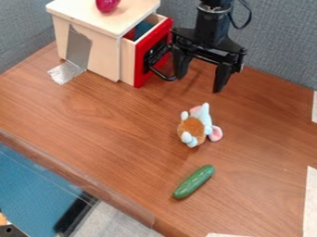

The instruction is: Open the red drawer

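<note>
One red drawer [141, 58], and it's already part way out of the wooden cabinet [105, 51] at the upper left of the view, so you can see a bit of blue and red over its side wall. Its black handle [162, 75] sticks out low on the front. The gripper [201, 79] hangs right by it, fingers spread wide with a good gap between them. The finger nearer the drawer is right up at the handle; can't tell if they're actually touching. The other one is out over the tabletop [111, 120], away from the drawer.

Roomwise, wood runs from the drawer front down toward a plush toy [193, 126], which lies well apart from it. Past that there's a green cucumber [193, 181], tilted across the wood and closer to the front edge, but not at it. That edge cuts diagonally from the left side down to the bottom, with a blue surface [28, 185] beyond it. Grey-blue panels [278, 41] stand along the back, pretty close behind the gripper. Silver tape [79, 48] goes down the cabinet's side onto the table, and a shiny magenta thing [107, 4] sits up top, cut off by the view.
</note>
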`<state>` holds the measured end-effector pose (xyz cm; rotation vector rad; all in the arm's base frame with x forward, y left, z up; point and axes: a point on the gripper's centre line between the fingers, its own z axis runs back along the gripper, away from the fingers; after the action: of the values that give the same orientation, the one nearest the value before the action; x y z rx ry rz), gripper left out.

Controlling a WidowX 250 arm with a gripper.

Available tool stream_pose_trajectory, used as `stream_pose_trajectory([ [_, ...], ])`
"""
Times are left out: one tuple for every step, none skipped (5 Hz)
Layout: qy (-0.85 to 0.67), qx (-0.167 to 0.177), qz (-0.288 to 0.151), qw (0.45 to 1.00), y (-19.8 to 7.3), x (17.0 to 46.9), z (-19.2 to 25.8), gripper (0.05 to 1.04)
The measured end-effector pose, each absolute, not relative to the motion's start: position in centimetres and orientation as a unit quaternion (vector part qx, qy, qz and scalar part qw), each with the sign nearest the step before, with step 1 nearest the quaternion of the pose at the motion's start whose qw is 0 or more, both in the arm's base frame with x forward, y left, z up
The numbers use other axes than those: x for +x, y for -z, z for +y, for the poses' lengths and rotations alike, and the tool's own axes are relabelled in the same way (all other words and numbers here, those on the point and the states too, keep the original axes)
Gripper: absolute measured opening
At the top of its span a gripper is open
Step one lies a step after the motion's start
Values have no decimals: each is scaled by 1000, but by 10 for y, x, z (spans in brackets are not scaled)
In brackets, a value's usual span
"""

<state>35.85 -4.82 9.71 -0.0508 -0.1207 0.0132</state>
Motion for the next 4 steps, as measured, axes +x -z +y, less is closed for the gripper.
stream_pose_trajectory([
  [-6, -23, -44, 999, -85, 358, -48, 1001],
  [5, -14, -55, 998, -80, 382, -42, 1001],
  [1, 4, -66, 998, -78, 405, -23, 1001],
  [8, 23, -66, 997, -69, 425, -10, 1001],
])
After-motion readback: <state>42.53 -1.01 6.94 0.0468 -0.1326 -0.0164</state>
